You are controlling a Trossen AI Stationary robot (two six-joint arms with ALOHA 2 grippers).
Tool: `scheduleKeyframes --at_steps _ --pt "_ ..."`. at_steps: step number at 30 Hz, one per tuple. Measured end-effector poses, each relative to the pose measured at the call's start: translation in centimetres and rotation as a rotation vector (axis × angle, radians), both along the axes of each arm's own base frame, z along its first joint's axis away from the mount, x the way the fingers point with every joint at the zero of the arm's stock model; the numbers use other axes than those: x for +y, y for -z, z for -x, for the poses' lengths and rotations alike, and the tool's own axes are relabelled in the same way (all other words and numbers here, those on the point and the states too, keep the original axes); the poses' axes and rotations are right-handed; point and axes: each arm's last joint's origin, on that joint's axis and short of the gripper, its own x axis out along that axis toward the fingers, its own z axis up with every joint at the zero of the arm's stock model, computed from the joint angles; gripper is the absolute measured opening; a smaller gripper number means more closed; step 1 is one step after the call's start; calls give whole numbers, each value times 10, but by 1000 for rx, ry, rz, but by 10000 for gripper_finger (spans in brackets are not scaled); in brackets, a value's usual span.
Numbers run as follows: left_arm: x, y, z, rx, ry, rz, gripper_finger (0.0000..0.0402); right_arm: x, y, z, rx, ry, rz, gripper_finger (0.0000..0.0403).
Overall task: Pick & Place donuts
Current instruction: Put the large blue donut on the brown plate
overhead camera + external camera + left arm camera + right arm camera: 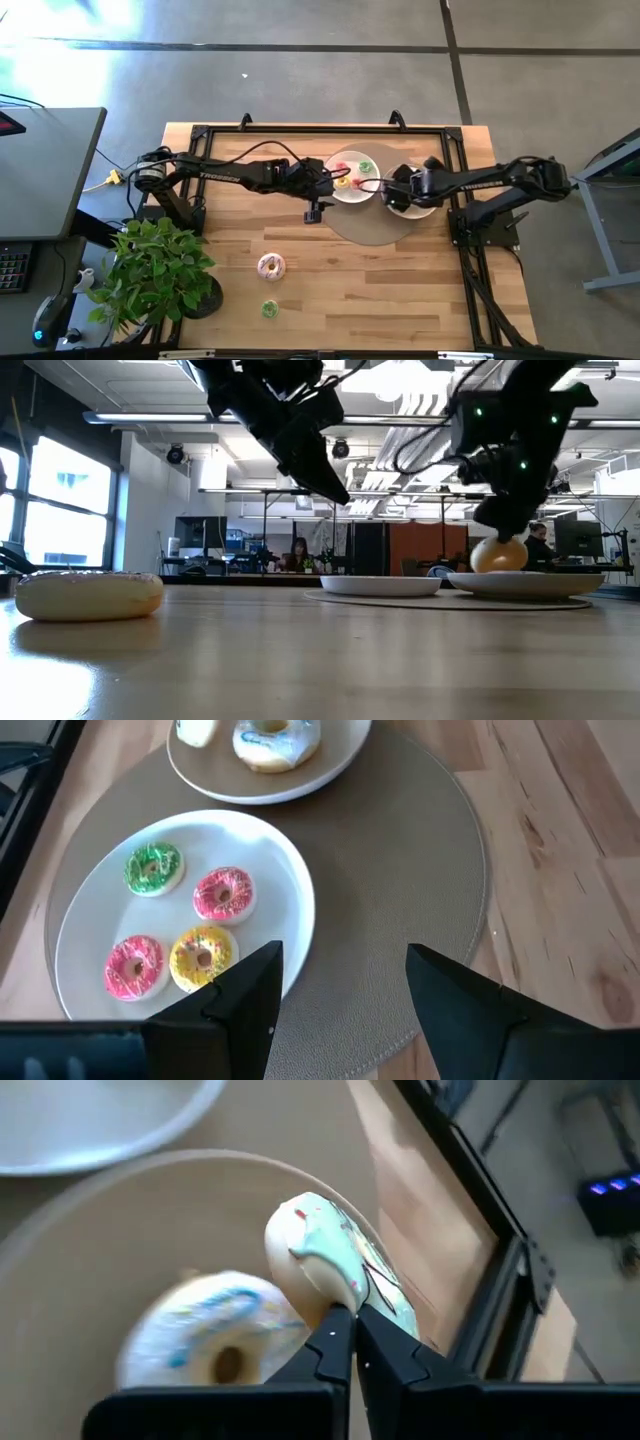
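Observation:
My right gripper (353,1312) hangs over the right white plate (425,210) and is shut on a larger donut with pale green icing (335,1250). A white-and-blue iced donut (215,1350) lies flat on that plate beside it. My left gripper (345,955) is open and empty above the tan mat, just beside the left plate (290,870). That plate carries several tiny donuts: green (153,868), two pink (222,894) and yellow (203,957). A larger pink-white donut (271,266) and a tiny green one (269,309) lie flat on the bare table nearer the front edge. My right gripper pinches the green-iced donut by its rim (345,1295) between the two fingers, coming from above. The donut stands on edge below the fingers, low over the right plate (525,582); whether its bottom touches the plate, I cannot tell.
Both plates sit on a round tan mat (372,228) at the table's middle right. A potted plant (155,270) stands at the near left corner. A black frame (300,130) runs around the table's edges. Bare wood lies between the mat and the near edge.

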Motion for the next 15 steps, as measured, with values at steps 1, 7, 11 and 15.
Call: scheduleKeyframes --at_steps 1,7,11,15 --pt "0 0 0 2 0 0 209 -1 3 3 6 18 14 5" --pt "0 1 1 8 0 1 209 -4 12 11 35 42 16 25" --pt "-1 -2 9 77 -9 6 209 -3 13 10 54 9 -32 60" --pt "0 -11 21 242 -32 23 209 -2 13 10 57 3 -65 94"
